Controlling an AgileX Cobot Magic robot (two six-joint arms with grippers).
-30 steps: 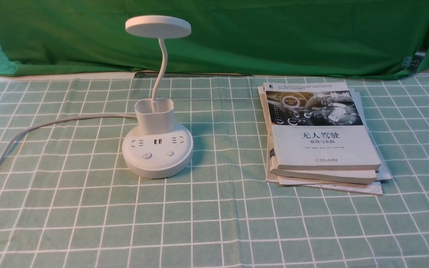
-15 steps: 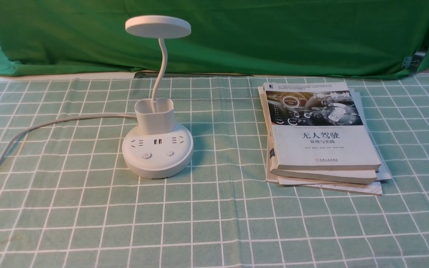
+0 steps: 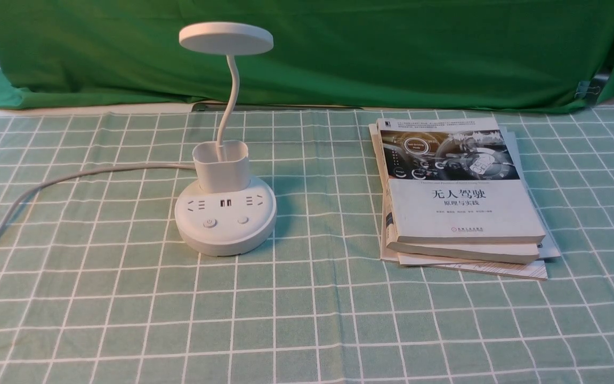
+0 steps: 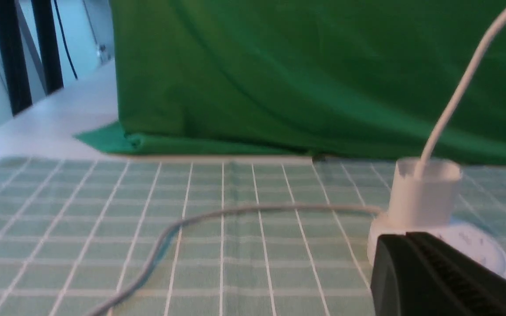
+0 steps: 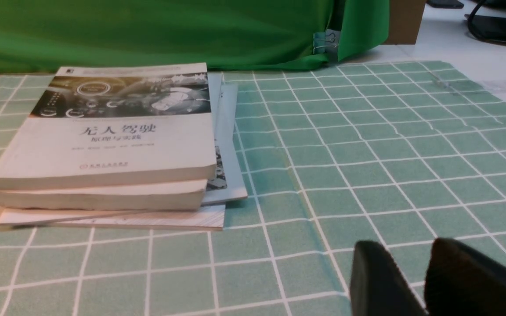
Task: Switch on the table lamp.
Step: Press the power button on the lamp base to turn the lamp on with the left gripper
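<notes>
Checked-cloth table [image 3: 317, 320], lamp [image 3: 225, 216], books (stacked) [image 3: 461, 208]

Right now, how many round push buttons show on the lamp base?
2: the power button on the left, the plain button on the right, both near the front of the base.

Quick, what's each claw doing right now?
Left claw: closed, holding nothing.
Right claw: open a little, holding nothing.

Top paperback's cover [image 3: 467, 218], ahead of and apart from right fingers [image 5: 378, 281]: title "无人驾驶" [image 3: 459, 194], subtitle "原理与实践" [image 3: 461, 203], dial text "Self-Driving Mode" [image 3: 416, 145] were legible; smaller print was blurred | lamp base's power button [image 3: 210, 223], beyond left fingers [image 4: 391, 272]: power symbol [image 3: 209, 221] showed.
</notes>
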